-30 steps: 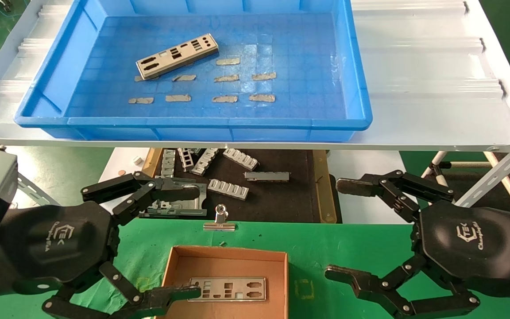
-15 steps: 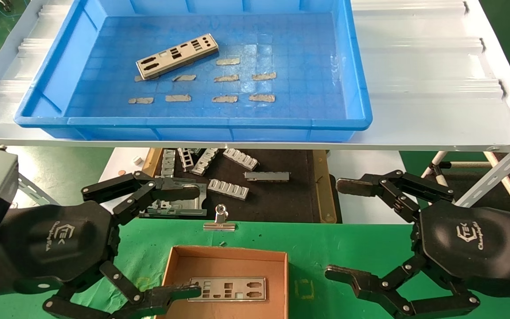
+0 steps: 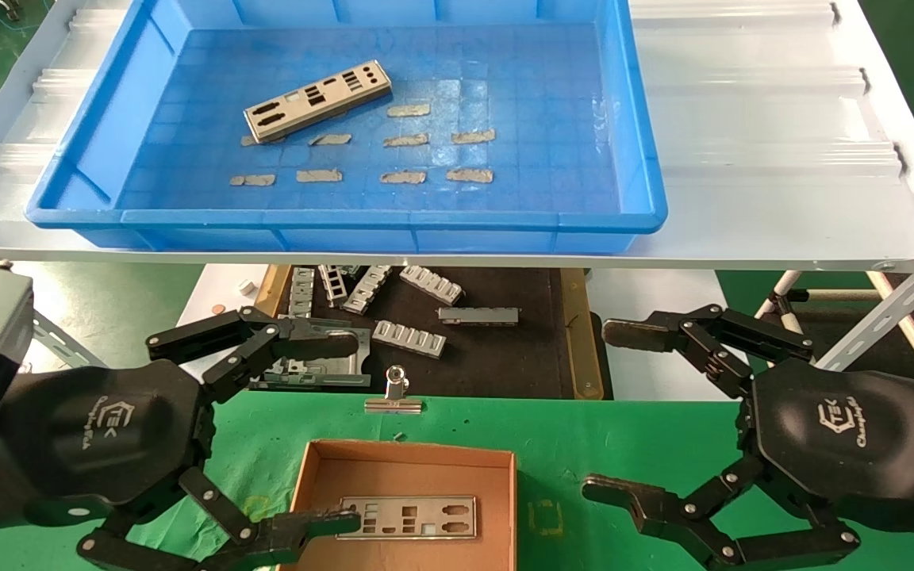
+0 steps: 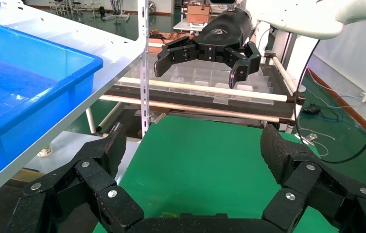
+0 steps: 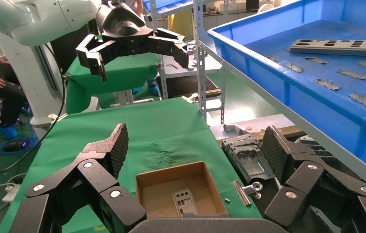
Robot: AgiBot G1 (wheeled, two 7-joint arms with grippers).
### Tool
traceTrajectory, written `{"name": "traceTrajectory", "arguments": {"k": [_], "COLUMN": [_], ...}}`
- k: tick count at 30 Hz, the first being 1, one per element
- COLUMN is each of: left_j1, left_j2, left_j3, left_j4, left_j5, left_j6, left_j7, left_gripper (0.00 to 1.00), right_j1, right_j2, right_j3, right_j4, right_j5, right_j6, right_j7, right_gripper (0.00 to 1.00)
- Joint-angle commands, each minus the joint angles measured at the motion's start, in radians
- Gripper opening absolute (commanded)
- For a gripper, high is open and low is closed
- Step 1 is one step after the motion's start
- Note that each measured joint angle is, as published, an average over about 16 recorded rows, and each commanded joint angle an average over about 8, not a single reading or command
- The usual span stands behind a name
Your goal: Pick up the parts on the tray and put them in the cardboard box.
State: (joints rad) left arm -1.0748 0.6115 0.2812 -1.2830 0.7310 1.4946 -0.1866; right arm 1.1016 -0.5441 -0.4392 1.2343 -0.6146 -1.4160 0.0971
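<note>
Both claws, left and right, gape wide and empty; the last plate in the tray lies flat, so fingers could skid off.

Open room above tray

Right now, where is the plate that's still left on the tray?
In the head view, the remaining plate lies angled on the floor of the blue tray, in its far left part, just beyond the tape scraps and well away from both tools.

A white metal shelf stands over a green-covered table and green floor.
</note>
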Motion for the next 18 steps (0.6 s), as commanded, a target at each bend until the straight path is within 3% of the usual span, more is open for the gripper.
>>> {"name": "traceTrajectory", "arguments": {"k": [1,18], "left_j1": [0.000,0.000], "left_j2": [0.000,0.000], "left_j3": [0.000,0.000], "left_j4": [0.000,0.000], "left_j5": [0.000,0.000], "left_j6": [0.000,0.000], "left_j7": [0.000,0.000], "left_gripper": [1.00,1.00], "right_j1": [0.000,0.000], "right_j2": [0.000,0.000], "right_j3": [0.000,0.000], "right_j4": [0.000,0.000], "right_j5": [0.000,0.000], "right_j6": [0.000,0.000], "right_j7": [0.000,0.000], "right_gripper": [1.00,1.00]}}
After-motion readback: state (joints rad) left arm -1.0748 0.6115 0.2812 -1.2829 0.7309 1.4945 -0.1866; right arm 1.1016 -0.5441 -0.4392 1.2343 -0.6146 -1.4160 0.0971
